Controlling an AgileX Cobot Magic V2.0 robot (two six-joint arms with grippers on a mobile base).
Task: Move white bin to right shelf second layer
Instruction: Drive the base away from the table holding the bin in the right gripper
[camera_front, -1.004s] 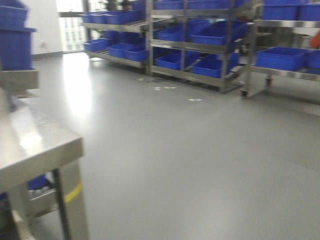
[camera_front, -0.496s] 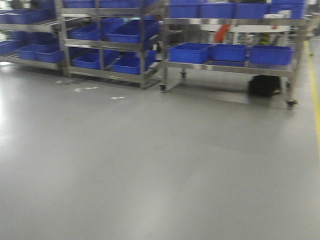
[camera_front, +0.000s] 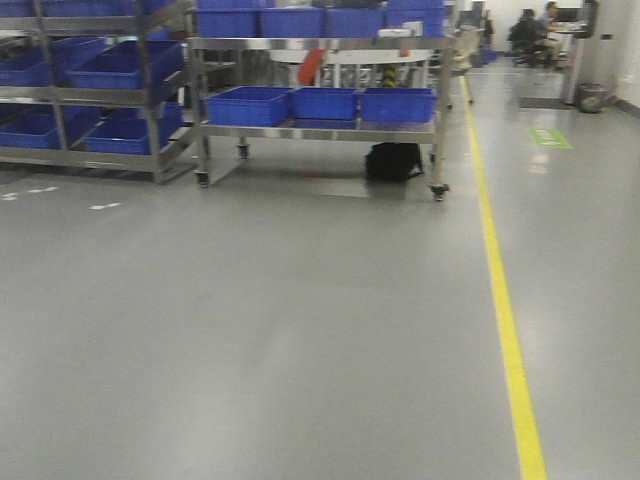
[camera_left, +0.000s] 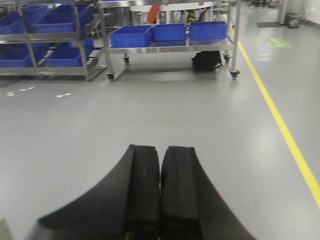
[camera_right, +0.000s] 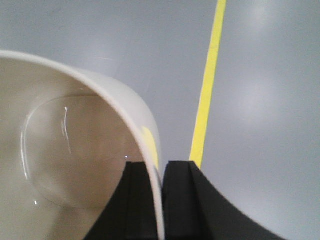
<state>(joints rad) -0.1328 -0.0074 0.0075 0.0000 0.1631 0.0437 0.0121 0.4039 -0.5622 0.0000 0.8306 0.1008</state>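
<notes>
Right gripper (camera_right: 161, 167): jaws pinching the rim wall of the white bin (camera_right: 75, 150), one inside and one outside. Bin hangs over grey floor (camera_right: 100, 40), beside a yellow line (camera_right: 205, 100). Left gripper (camera_left: 161, 150): jaws pressed together. Blue crates (camera_front: 248, 105) sit on a steel trolley (camera_front: 320, 130) ahead.

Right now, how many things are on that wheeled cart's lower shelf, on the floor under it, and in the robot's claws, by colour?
3 blue crates
1 black bag
1 white bin
Total: 5
</notes>
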